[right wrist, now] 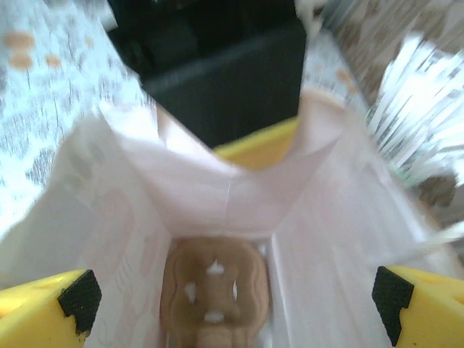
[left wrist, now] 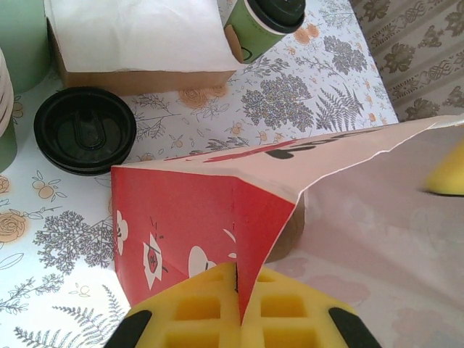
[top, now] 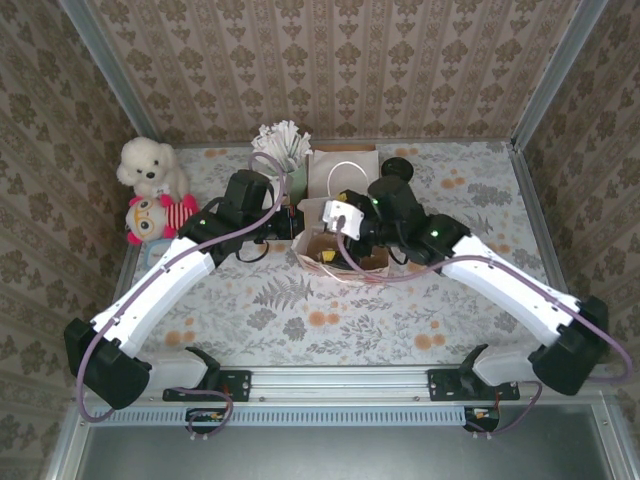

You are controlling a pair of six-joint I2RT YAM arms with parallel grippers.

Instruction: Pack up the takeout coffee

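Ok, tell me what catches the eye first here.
A red-and-white paper bag stands mid-table, its edge pinched in the left jaws, the right jaws open at its mouth. Near it on the table are a black lid and a green cup; two plush toys sit at the far left.

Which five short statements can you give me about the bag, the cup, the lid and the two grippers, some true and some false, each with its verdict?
1. The left gripper is shut on the rim of the paper bag. True.
2. The right gripper is shut. False: its jaws stand wide open over the mouth of the bag.
3. The black lid lies on the table, outside the bag. True.
4. The green cup is inside the bag. False: it is on the table beyond the bag, next to the brown box.
5. The bag holds nothing. False: a brown cardboard insert lies at its bottom.
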